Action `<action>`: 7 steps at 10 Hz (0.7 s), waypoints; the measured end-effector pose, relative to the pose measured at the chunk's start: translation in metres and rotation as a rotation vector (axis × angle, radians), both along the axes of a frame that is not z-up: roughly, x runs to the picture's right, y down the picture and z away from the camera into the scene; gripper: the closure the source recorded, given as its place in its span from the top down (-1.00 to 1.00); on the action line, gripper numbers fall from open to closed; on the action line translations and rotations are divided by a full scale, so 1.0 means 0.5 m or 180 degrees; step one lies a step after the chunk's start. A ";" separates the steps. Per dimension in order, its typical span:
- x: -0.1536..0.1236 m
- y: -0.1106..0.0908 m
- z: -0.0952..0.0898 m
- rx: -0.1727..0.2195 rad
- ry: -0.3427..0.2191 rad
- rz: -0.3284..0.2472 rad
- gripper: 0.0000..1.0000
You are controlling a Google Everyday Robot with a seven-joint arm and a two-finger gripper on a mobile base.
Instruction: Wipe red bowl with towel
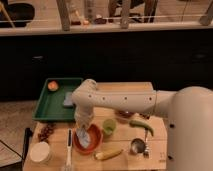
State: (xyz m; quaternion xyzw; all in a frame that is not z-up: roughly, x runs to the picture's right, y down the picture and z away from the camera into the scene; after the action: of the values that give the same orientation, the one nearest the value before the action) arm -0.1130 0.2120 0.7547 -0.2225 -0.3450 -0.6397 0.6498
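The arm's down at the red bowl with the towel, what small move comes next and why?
Probably a short sweep of the towel around inside the red bowl. The tool is low over the bowl's left side with the towel lying inside, so rubbing looks due; keep it short, since the green cup stands close by.

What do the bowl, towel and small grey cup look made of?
Bowl: probably plastic, smooth even red. Towel: cloth, pale and crumpled, under the hand in the bowl. Cup: likely metal, grey with a glint.
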 end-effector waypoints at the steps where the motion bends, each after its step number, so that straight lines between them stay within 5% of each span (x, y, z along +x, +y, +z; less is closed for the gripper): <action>1: 0.014 0.016 -0.010 -0.0030 0.0004 -0.0027 -1.00; 7: 0.139 -0.001 -0.010 0.0047 0.0293 0.0254 -1.00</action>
State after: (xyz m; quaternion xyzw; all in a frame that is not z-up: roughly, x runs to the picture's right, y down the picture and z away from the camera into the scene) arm -0.0434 0.2114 0.7498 -0.2329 -0.3186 -0.6050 0.6916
